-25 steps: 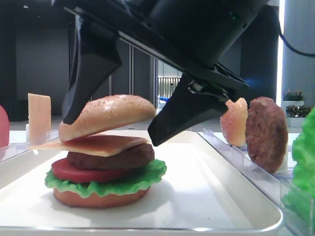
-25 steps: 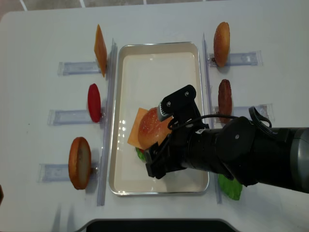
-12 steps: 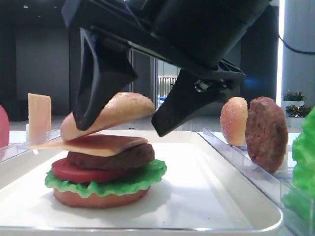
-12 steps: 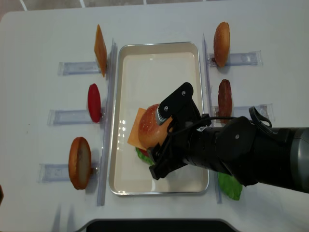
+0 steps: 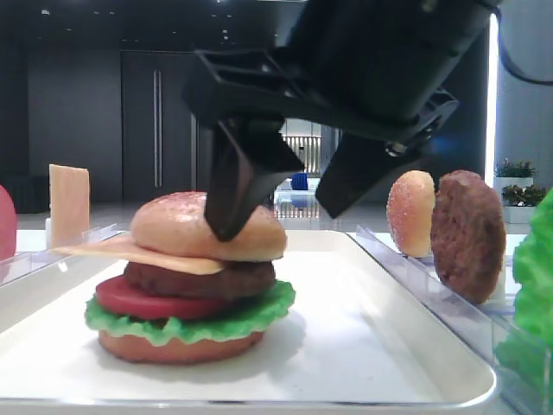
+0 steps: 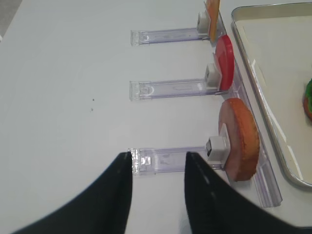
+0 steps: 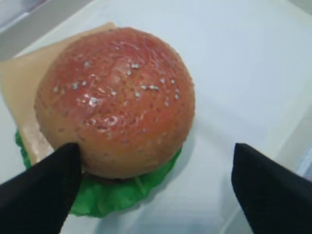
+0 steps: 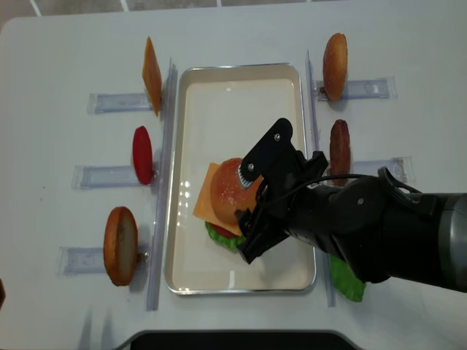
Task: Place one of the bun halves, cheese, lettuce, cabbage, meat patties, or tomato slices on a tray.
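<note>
The right gripper (image 7: 153, 183) hangs released directly above the bun top (image 7: 117, 100), its spread fingers flanking the dome — one grazing an edge, the other apart. The bun top sits level on the cheese (image 5: 112, 251), crowning the stack on the tray (image 5: 389, 346) — so the exit looks straight up.

Even overhead light floods the white desk (image 8: 66, 87), leaving only faint shadows. The tray (image 8: 241, 80) rim glints with small highlights in the upper middle of the overhead view. The low side view is backlit and dark behind, with a bright strip at upper right. The right wrist view is soft, its dark claw (image 7: 151, 190) tips blurred.
</note>
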Robot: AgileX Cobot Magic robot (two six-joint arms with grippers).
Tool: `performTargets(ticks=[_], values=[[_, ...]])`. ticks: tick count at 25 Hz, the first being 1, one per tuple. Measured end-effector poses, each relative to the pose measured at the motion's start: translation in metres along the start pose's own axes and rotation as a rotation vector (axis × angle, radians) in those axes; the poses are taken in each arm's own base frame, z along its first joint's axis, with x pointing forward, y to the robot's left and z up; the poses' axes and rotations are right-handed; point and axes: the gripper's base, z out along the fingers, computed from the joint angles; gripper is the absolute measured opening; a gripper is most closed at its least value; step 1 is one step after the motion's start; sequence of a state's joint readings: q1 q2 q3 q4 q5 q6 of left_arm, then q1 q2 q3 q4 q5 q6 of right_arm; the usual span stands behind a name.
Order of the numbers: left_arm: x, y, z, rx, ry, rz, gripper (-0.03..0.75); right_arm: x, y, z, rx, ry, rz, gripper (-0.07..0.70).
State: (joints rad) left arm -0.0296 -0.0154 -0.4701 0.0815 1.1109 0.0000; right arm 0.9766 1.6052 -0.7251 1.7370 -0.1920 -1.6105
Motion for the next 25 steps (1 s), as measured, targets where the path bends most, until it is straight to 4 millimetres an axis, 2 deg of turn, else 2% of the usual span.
performTargets(ticks=[5, 10, 14, 20, 25], values=[[0.0, 0.0, 0.0, 0.0, 0.0, 0.0, 0.282, 0.002, -0.011, -0.001, 0.124, 0.021, 0.04, 0.591], [0.0, 0.0, 0.0, 0.0, 0.0, 0.0, 0.282, -0.003, -0.007, -0.008, 0.065, -0.011, 0.05, 0.568], [0.0, 0.0, 0.0, 0.0, 0.0, 0.0, 0.282, -0.013, -0.005, -0.023, 0.013, -0.07, 0.064, 0.561], [0.0, 0.0, 0.0, 0.0, 0.0, 0.0, 0.282, -0.028, -0.011, -0.055, 0.009, -0.185, 0.112, 0.524], [0.0, 0.0, 0.0, 0.0, 0.0, 0.0, 0.282, -0.032, -0.018, -0.068, 0.052, -0.224, 0.132, 0.493]])
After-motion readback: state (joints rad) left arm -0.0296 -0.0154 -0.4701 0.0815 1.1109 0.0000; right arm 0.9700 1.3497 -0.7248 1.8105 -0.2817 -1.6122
